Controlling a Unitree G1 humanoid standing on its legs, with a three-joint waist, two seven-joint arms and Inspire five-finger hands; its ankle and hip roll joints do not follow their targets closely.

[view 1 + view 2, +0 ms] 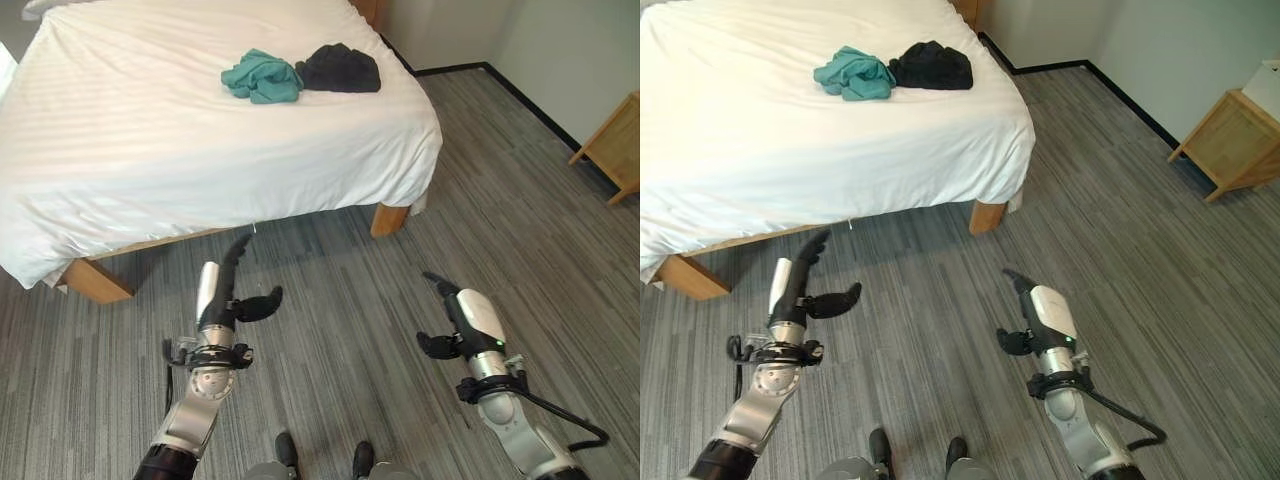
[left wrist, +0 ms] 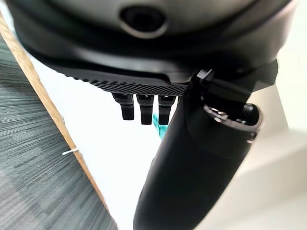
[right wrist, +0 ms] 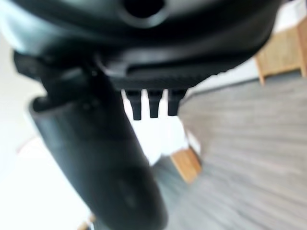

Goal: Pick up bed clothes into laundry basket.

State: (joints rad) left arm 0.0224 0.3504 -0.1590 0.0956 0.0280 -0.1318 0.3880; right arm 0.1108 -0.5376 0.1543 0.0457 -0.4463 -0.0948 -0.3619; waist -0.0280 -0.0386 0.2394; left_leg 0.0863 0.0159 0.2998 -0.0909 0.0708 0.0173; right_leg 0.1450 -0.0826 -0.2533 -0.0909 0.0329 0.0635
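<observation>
A crumpled teal garment point(image 1: 262, 77) and a black garment point(image 1: 340, 69) lie side by side on the white bed point(image 1: 150, 140), near its far right side. My left hand point(image 1: 238, 290) hovers over the floor just in front of the bed's near edge, fingers straight and thumb out, holding nothing. My right hand point(image 1: 458, 315) hangs over the carpet to the right, also open and empty. Both hands are well short of the clothes. In the left wrist view a sliver of the teal garment point(image 2: 157, 125) shows past the fingers point(image 2: 144, 108).
The bed stands on wooden legs point(image 1: 390, 217) over grey striped carpet point(image 1: 500, 200). A wooden cabinet point(image 1: 612, 145) stands by the wall at the right. Open floor lies between the bed and the cabinet.
</observation>
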